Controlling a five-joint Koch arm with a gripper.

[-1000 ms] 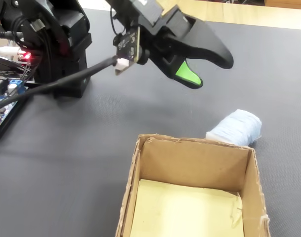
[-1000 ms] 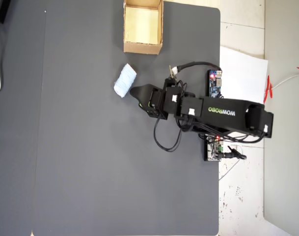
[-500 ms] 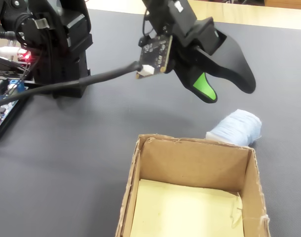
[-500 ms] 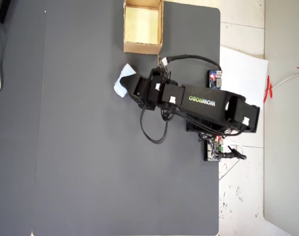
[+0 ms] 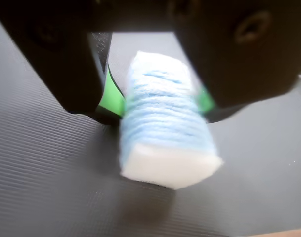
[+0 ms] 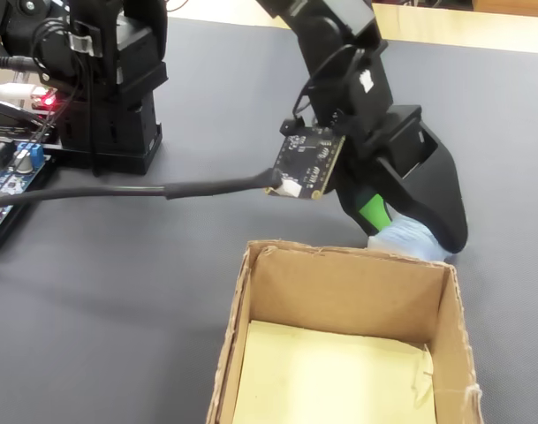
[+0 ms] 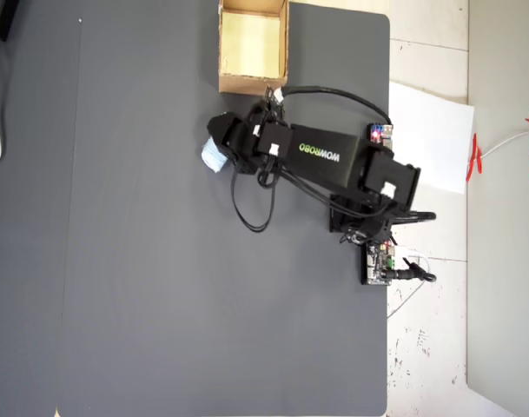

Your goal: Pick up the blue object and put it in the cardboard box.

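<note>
The blue object [image 5: 165, 128] is a pale blue, ribbed lump with a white end. It lies between the green-padded jaws of my gripper [image 5: 159, 101], and both pads press its sides, so the gripper is shut on it. In the fixed view the blue object [image 6: 410, 239] sits low at the dark mat under the gripper [image 6: 399, 226], just behind the far wall of the cardboard box [image 6: 339, 300]. From overhead, the blue object [image 7: 214, 159] is at the gripper [image 7: 221, 151], below and left of the cardboard box [image 7: 251, 84]. Whether it touches the mat is unclear.
The arm's base and wired electronics [image 6: 101, 88] stand at the left of the fixed view, with a thick cable [image 6: 162, 190] running to the wrist camera board [image 6: 306, 161]. A white paper sheet [image 7: 429, 135] lies off the mat's right edge.
</note>
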